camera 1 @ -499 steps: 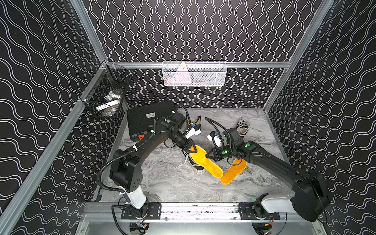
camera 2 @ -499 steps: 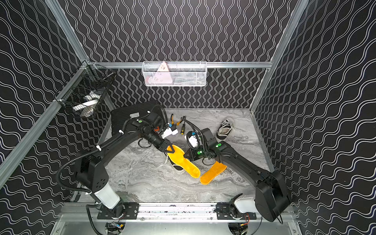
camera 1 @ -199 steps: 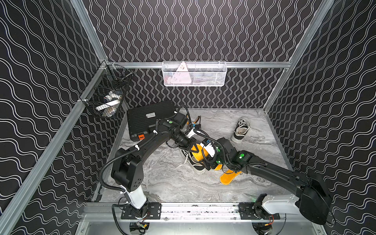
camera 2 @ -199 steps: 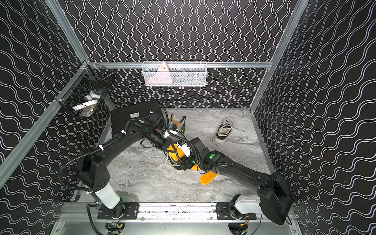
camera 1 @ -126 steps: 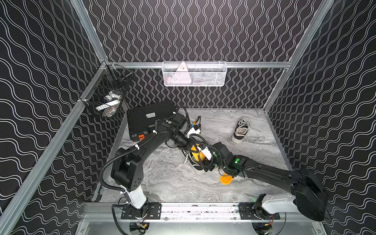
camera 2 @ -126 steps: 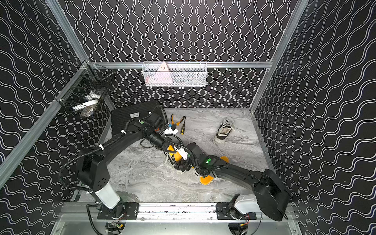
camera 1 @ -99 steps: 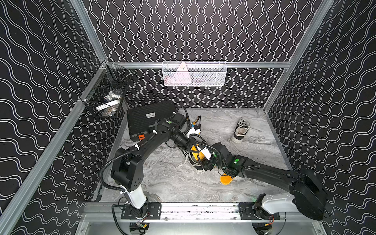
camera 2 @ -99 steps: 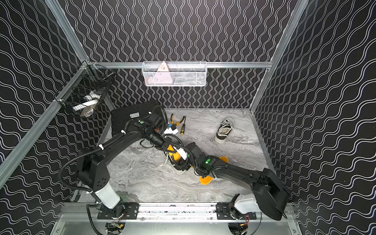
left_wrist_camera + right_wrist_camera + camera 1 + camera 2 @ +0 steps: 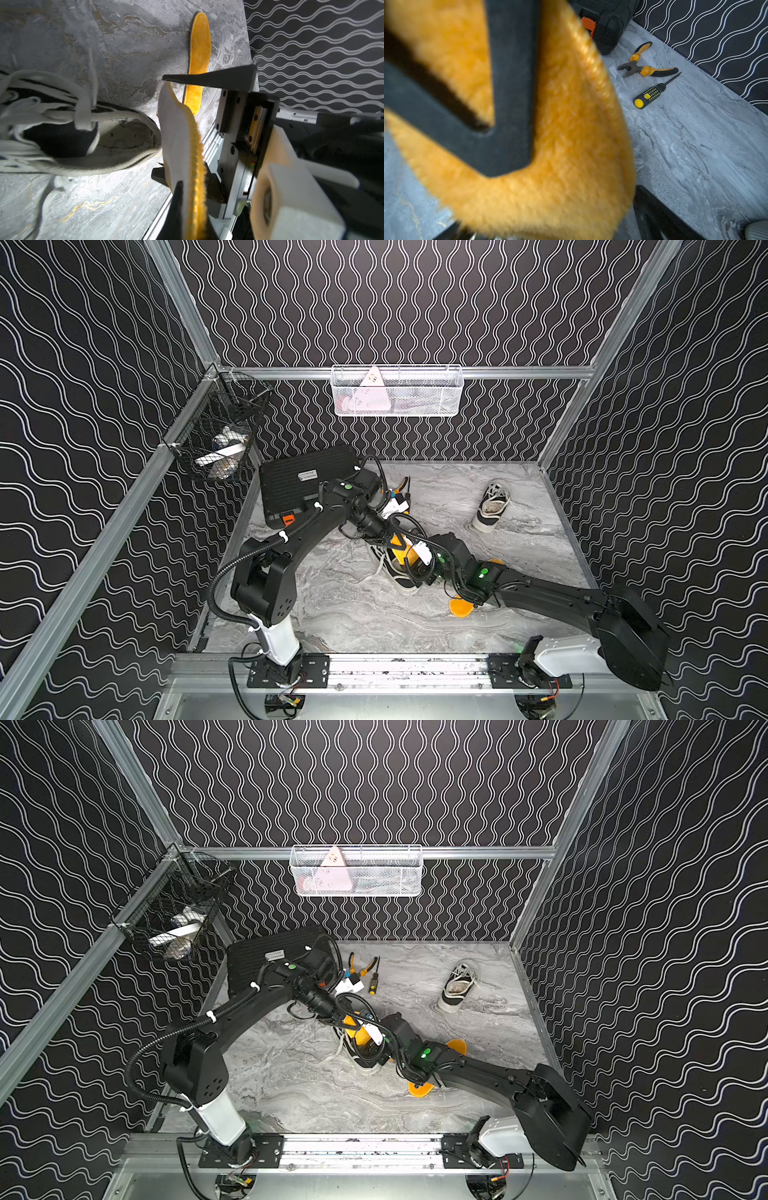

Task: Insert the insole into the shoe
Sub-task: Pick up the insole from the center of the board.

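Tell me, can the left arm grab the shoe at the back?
Probably not. The left gripper is shut on the orange insole at the near shoe, so its jaws are busy, and the far shoe sits well away.

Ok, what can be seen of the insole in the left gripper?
The insole has an orange fleecy top, a pale smooth underside and a stitched orange edge. It stands on edge, bowed, pinched in the shut left gripper, at the heel opening of the shoe, not visibly inside. The open right gripper straddles it.
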### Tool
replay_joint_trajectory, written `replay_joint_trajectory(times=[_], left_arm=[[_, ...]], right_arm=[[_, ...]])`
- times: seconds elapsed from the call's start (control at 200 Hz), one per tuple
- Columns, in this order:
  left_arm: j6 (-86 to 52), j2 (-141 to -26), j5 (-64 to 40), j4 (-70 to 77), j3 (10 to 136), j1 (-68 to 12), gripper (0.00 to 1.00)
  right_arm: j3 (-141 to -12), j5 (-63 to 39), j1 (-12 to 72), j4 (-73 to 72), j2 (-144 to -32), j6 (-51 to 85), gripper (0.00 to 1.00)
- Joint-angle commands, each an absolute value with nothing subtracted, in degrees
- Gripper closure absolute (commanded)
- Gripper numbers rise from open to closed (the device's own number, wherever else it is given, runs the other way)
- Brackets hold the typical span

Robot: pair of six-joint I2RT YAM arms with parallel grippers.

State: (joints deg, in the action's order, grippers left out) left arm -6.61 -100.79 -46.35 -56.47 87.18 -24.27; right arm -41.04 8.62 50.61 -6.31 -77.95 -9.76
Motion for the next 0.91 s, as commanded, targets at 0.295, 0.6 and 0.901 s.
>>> replay_joint_trajectory(times=[0.295, 0.6, 0.901], left_arm=[[-16.42, -100.35, -41.39, -52.57, 84.53, -22.32, 0.95], [-4.07, -97.68, -42.16, -54.60, 83.73, -22.76, 0.91], [2.86, -97.50, -46.12, -57.00, 84.80, -25.12, 0.93]], right_arm=[[-41.14, 13.11, 52.67, -7.18, -72.85, -7.50, 0.00], [-46.03, -7.26, 48.44, 10.11, -67.24, 3.91, 0.04], [-51.47, -29.19, 32.87, 11.48, -73.63, 6.25, 0.28]])
